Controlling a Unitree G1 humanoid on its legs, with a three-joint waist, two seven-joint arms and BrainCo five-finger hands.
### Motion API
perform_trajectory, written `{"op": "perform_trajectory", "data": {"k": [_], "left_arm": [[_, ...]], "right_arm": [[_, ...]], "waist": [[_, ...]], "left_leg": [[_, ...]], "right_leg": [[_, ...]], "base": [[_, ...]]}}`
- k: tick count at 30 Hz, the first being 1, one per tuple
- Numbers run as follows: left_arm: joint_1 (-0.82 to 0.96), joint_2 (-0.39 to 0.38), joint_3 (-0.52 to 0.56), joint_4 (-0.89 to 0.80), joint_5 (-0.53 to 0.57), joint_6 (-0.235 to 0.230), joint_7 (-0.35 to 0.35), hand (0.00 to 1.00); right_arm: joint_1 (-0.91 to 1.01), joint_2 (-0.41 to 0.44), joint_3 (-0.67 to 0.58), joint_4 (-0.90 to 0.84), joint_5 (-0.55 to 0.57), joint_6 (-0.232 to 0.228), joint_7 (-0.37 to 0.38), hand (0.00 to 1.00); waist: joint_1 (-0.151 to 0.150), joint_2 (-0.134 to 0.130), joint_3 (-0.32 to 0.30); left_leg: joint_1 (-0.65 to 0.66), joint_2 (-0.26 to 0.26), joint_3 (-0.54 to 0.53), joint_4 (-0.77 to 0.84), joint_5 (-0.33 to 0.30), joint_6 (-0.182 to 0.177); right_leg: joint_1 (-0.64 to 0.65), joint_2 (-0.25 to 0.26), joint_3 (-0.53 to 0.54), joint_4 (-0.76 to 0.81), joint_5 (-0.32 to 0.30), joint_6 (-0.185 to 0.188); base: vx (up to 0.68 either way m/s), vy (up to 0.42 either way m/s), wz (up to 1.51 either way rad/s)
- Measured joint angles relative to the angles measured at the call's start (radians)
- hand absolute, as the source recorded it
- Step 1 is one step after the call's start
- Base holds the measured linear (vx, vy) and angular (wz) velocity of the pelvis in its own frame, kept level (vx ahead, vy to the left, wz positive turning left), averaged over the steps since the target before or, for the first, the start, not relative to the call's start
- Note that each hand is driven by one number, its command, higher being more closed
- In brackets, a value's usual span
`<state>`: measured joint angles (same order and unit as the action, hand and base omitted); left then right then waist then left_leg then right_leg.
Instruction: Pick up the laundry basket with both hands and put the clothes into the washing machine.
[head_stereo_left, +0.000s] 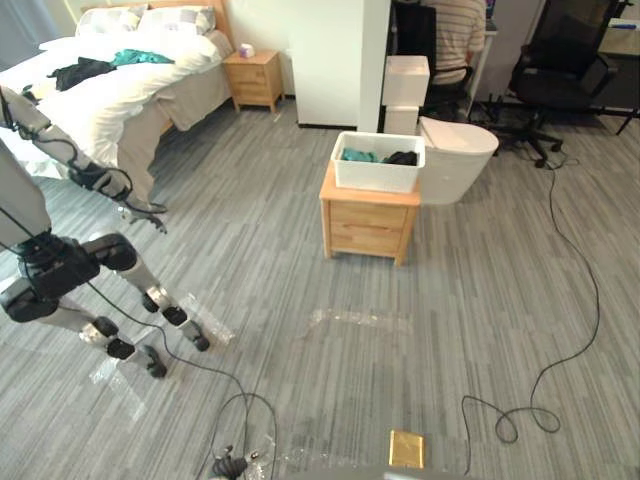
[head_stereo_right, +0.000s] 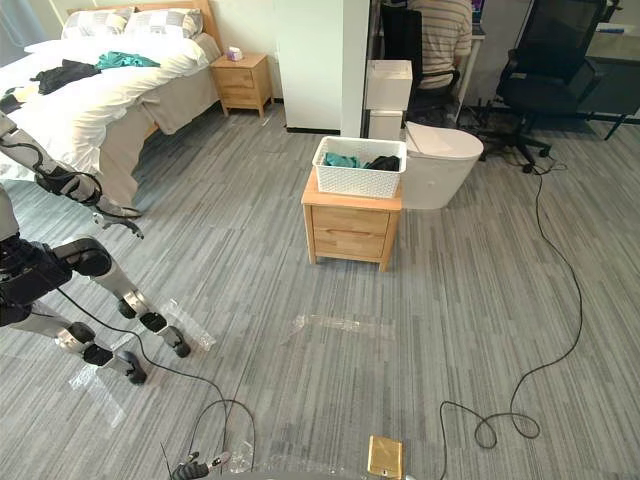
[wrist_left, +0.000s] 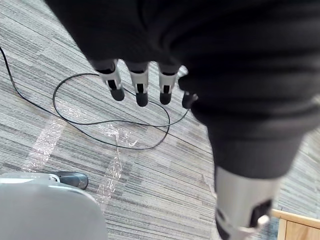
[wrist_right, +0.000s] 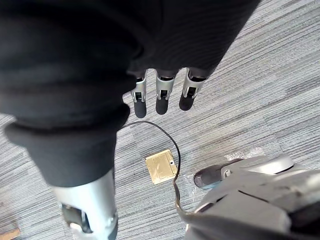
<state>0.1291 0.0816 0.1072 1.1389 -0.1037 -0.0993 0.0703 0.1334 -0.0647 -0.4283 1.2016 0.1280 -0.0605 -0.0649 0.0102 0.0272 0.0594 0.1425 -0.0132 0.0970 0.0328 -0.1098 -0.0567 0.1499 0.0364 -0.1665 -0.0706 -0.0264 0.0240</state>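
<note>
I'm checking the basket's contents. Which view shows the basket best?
Right eye view: the basket sits near centre on the nightstand, clothes visible inside. Left eye view shows the same; wrist views face the floor.

The floor (head_stereo_left: 480, 300) lay under both hands, with a brass plate (wrist_right: 161, 167) on it just below the right hand (wrist_right: 163, 95) and clear tape (wrist_left: 115, 150) below the left hand (wrist_left: 140, 87). Well ahead of the hands, a nightstand (head_stereo_left: 368, 225) stood on the floor with the basket (head_stereo_left: 375, 175) on top. Far to the left, a bed (head_stereo_left: 110, 95) bore garments (head_stereo_left: 80, 72).
</note>
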Motion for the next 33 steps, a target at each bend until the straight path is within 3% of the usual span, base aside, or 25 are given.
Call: {"op": "perform_trajectory", "data": {"k": [5,33], "left_arm": [[0.000,0.002,-0.018,0.001,0.000,-0.009,-0.002,0.00],[-0.005,0.006,-0.018,0.000,-0.004,-0.022,-0.003,0.00]], "right_arm": [[0.001,-0.002,0.001,0.000,-0.002,0.000,0.000,0.00],[-0.001,-0.001,0.014,-0.001,0.027,-0.001,0.002,0.00]], "waist": [[0.002,0.001,0.002],[0.002,-0.005,0.022]], "left_leg": [[0.006,0.009,0.005,-0.025,0.012,0.019],[0.010,0.019,0.017,-0.024,0.011,0.019]], "right_leg": [[0.003,0.013,0.003,-0.022,0.017,-0.024],[0.010,0.023,0.006,-0.028,0.018,-0.026]], "base": [[-0.05,-0.038,-0.03],[-0.02,-0.007,0.00]]}}
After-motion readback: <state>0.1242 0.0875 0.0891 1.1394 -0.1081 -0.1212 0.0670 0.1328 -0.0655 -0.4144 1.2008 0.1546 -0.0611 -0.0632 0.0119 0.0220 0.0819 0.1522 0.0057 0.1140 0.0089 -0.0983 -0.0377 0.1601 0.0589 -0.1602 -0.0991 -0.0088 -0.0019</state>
